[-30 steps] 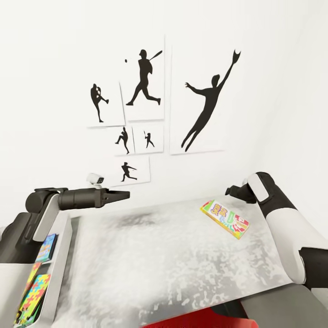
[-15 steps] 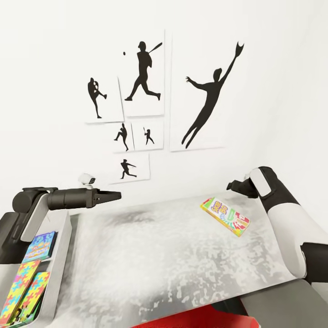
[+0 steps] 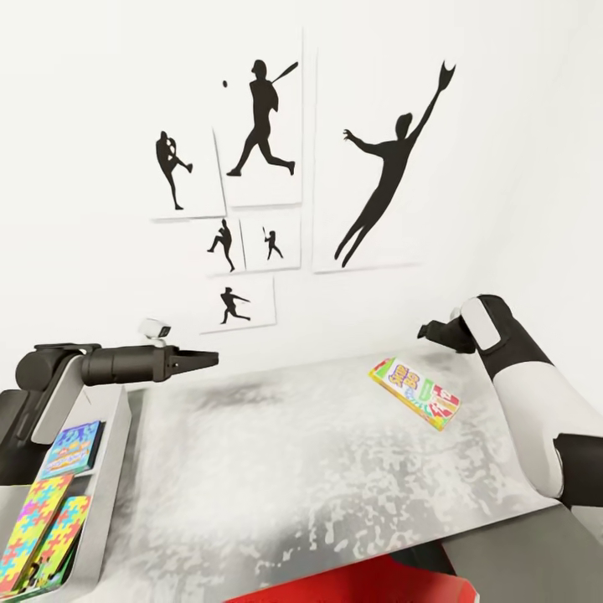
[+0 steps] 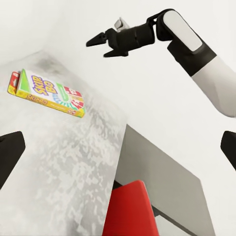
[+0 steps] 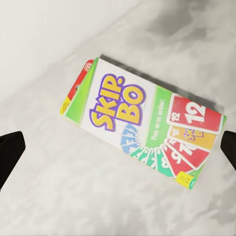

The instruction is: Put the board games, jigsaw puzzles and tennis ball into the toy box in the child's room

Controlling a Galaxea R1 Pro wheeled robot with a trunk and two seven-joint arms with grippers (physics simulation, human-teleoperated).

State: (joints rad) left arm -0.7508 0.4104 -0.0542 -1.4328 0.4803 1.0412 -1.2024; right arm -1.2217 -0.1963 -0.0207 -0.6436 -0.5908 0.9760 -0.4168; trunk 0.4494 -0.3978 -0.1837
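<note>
The board game lies flat on the table, directly below the spread right end effector, its long axis slanting across the fingers

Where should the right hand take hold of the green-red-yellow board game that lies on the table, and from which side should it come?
The board game lies flat on the table, so its thin edges are the only grippable faces. The right hand, open above it, probably does best coming straight down and closing across the narrow width, on the two long edges near the middle. The box looks slim, so the fingertips must nearly reach the tabletop.
</note>
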